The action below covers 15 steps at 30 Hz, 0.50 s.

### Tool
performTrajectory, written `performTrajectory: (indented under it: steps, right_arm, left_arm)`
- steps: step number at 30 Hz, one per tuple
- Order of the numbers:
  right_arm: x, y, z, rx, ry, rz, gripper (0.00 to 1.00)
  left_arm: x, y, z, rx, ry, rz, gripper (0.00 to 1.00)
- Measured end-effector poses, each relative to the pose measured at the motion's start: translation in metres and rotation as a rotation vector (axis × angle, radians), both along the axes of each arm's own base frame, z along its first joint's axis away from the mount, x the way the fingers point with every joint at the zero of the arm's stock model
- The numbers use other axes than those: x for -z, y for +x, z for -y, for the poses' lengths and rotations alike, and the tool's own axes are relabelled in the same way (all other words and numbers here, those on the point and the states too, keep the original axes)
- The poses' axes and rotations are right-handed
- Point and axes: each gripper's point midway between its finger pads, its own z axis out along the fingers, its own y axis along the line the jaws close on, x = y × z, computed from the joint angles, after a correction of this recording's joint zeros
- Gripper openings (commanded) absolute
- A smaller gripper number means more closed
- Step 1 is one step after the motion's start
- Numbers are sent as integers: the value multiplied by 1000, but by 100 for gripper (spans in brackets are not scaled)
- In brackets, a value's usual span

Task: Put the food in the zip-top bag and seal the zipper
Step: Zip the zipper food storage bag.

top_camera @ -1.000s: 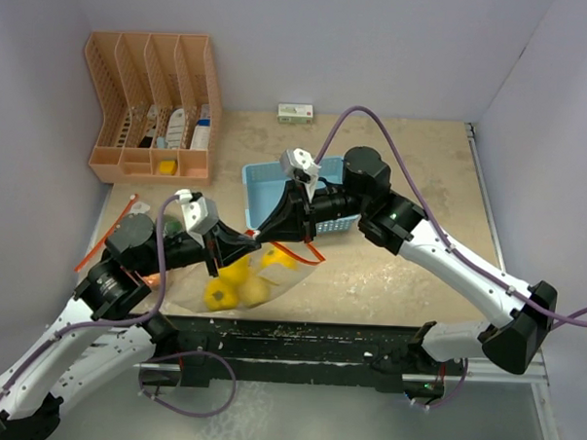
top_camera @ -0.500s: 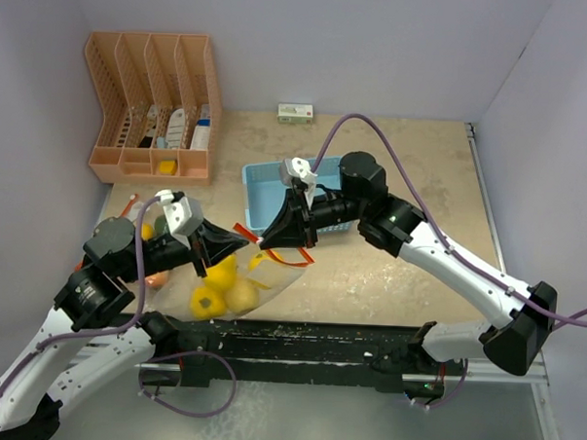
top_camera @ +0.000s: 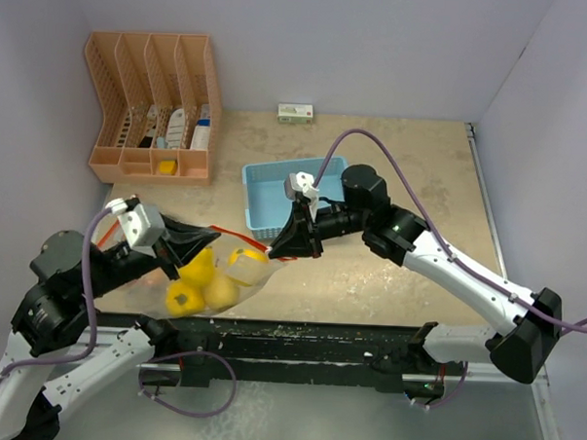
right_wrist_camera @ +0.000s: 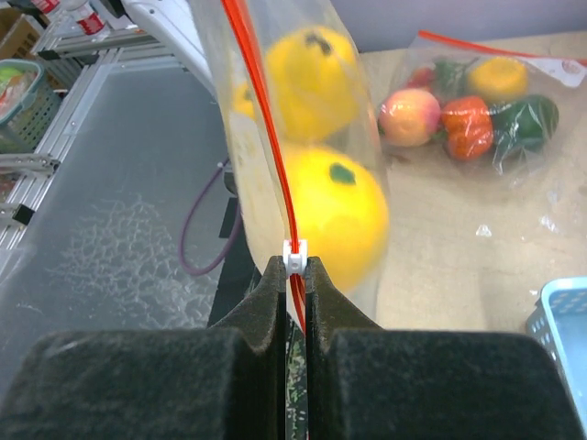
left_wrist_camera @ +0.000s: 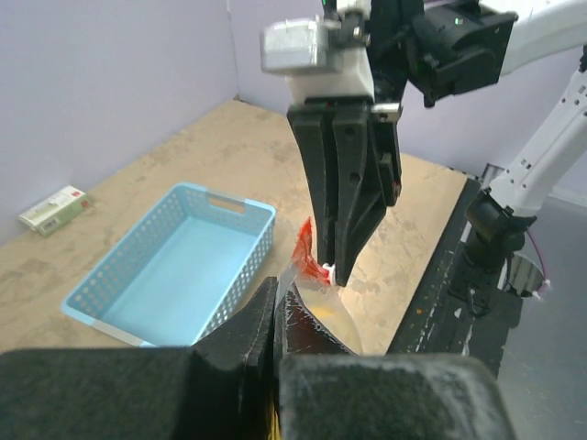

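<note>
Right gripper (right_wrist_camera: 292, 273) clamps the zip-top bag (right_wrist_camera: 252, 183), food (right_wrist_camera: 335, 213) just beyond it.

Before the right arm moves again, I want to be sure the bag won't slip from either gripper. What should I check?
1. Right gripper shut on the zipper track, with the white slider at its fingertips: ok.
2. Left gripper shut on the other end of the zip-top bag: ok.
3. Yellow food inside the bag: ok.
4. No food left in the blue basket: ok.
5. Zipper closed along its whole length: cannot tell.
</note>
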Motion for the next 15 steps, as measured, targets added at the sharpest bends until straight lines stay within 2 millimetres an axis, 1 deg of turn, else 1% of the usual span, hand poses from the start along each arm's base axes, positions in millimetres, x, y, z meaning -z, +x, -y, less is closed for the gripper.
performTrajectory:
  steps: [4,7,12,15]
  right_arm:
    - [15,3,2,23,-32,-17,0]
    - [25,6,4,45,-59,-27,0]
    - [37,17,6,110,-93,-26,0]
    - [44,24,9,163,-112,-19,0]
  left_arm:
    - [-13,-4,-13,-46,-24,43,0]
    - [-19,-5,-20,-75,-36,59,0]
    - [-23,-4,-27,-109,-39,65,0]
    - [-21,-4,-31,-125,-29,63,0]
